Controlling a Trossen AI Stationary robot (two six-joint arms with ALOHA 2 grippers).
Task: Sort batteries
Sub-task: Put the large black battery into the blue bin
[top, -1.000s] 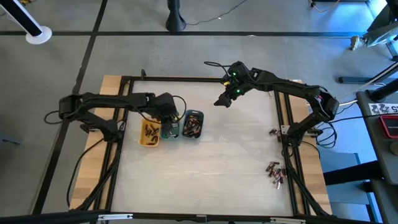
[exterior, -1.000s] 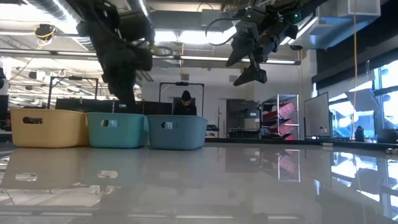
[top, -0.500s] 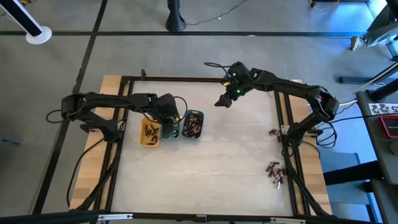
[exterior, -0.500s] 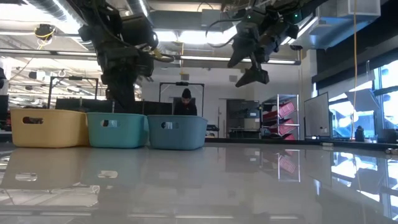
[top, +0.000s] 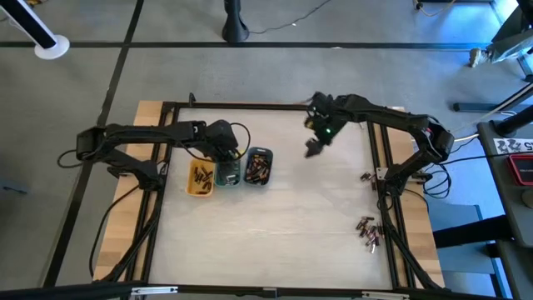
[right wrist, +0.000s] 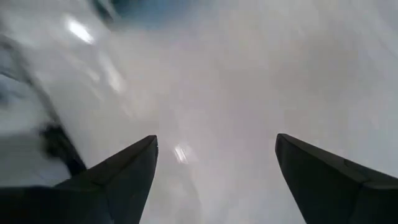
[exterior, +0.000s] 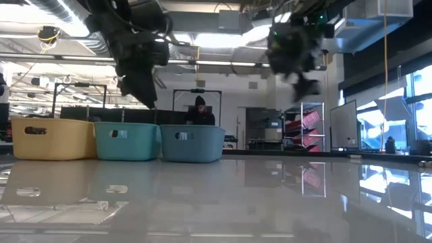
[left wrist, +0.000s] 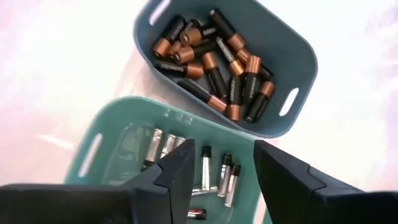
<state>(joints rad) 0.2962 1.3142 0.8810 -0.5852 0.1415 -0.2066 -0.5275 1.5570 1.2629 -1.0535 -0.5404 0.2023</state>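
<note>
Above the green tray, the left gripper hangs with its fingers apart, holding nothing. Batteries lie in the grey-blue tray beside the green tray. Well away, the right gripper is wide open.

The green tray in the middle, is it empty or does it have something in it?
Not empty. The green tray holds several slim silvery batteries lying on its floor, seen past the left hand above it.
</note>
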